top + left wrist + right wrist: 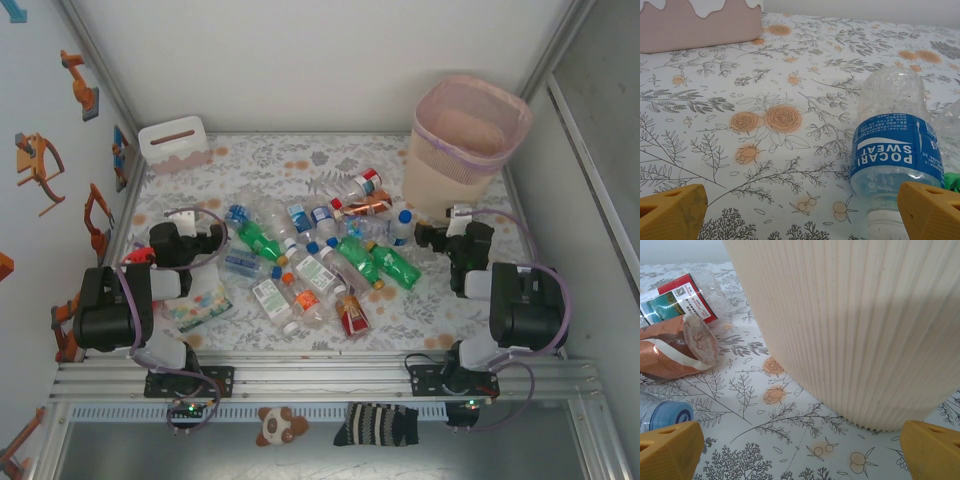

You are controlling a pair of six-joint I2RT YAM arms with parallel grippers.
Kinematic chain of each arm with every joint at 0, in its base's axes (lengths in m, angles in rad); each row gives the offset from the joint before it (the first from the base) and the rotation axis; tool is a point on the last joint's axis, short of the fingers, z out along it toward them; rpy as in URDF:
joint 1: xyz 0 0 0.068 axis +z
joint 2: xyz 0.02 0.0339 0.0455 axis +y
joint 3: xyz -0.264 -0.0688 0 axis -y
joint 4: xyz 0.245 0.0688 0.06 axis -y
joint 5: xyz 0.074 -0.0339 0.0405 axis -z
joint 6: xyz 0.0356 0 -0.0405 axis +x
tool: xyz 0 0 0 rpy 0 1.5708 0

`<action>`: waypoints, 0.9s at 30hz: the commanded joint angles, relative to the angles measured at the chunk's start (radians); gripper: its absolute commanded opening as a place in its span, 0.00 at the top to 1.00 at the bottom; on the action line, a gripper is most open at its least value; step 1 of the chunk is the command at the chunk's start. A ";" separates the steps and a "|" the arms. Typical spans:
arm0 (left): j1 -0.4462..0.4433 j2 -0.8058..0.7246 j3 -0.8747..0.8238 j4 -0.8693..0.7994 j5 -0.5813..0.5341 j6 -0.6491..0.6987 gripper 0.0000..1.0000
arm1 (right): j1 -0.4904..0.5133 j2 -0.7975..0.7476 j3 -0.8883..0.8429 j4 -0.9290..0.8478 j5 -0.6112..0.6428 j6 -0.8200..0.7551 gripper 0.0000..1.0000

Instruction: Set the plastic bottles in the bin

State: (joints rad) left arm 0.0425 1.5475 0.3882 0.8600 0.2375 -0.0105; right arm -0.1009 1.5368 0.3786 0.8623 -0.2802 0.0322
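L to R: small white box [175, 145] at the far-left back of the floral table [250, 165]. Left gripper [802, 211], jaws apart, empty, just beside a blue-label clear bottle [895, 150]. Plastic bottles [315, 255] piled mid-table, btwn the arms. Right gripper [801, 451], jaws apart, empty, near the bin [468, 140], which stands upright at the far-right back.

Left tool [800, 212] jaws wide apart; right tool [801, 452] same.

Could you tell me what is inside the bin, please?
Inside the bin, I see just the pinkish liner; its near wall hides the bottom.
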 commanded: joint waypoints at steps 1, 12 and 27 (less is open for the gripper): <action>-0.005 -0.035 0.001 -0.006 0.019 0.016 0.03 | -0.004 -0.039 -0.022 0.027 0.006 -0.006 0.01; -0.018 -0.168 0.039 -0.190 -0.043 0.010 0.03 | -0.005 -0.255 -0.053 -0.125 -0.021 0.014 0.04; -0.039 -0.416 0.240 -0.677 -0.168 -0.154 0.03 | -0.002 -0.603 -0.037 -0.455 -0.154 0.020 0.08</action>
State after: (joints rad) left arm 0.0116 1.1767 0.5777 0.3397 0.0902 -0.0879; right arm -0.1009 0.9676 0.3298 0.4931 -0.3721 0.0452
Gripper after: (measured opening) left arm 0.969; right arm 0.925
